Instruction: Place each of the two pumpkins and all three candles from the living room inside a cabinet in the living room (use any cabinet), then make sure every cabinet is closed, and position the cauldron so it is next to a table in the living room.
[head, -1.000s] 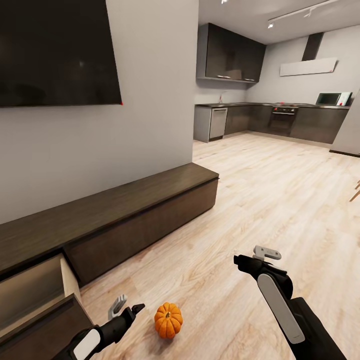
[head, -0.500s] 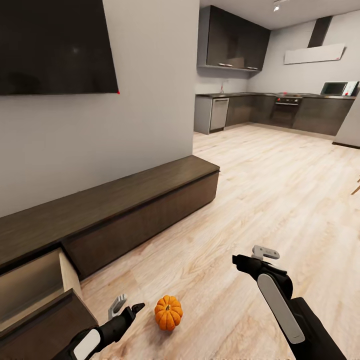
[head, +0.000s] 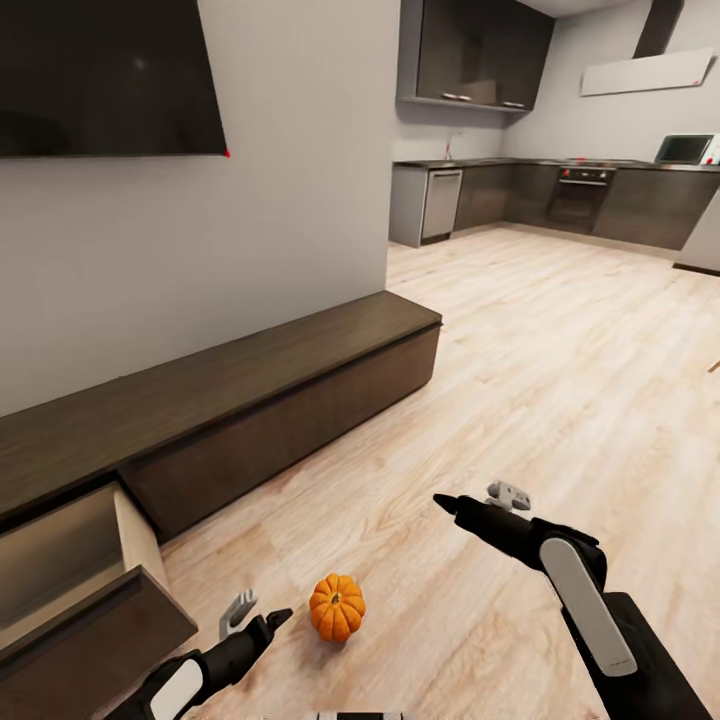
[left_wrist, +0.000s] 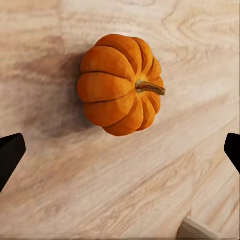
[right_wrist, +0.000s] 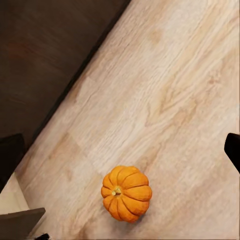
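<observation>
Since a second ago the head camera has tipped down, so the whole room sits higher in the picture, and the right gripper (head: 470, 503) has swung forward and inward, now pointing toward the cabinet rather than straight ahead. The left gripper (head: 254, 617) sits in the same low spot.

From the head view, the pumpkin (head: 337, 607) rests on the wood floor (head: 520, 380) just beside the left gripper's tips, on their inner side, and well short of the right gripper. The open drawer (head: 75, 585) of the long dark cabinet (head: 260, 400) gapes just outward of the left gripper, its pale inside showing. Both grippers hold nothing.

Looking along the left wrist, the pumpkin (left_wrist: 120, 84) sits upright ahead of the fingers, stem pointing sideways in the picture, a little off centre toward one finger. The two dark fingertips (left_wrist: 10, 152) sit at the far edges of the picture, spread wide and touching nothing.

Looking along the right wrist, the pumpkin (right_wrist: 126, 193) sits well ahead, with the cabinet's (right_wrist: 45, 50) dark front and a drawer corner nearby. This gripper's fingertips (right_wrist: 233, 150) are also spread wide.

The step in hand looks like a left-hand pick. To do it well, centre the ribbed body between the fingers, come down low enough to straddle its widest part, and pinch across the belly rather than the stem, since a round fruit may roll.
</observation>
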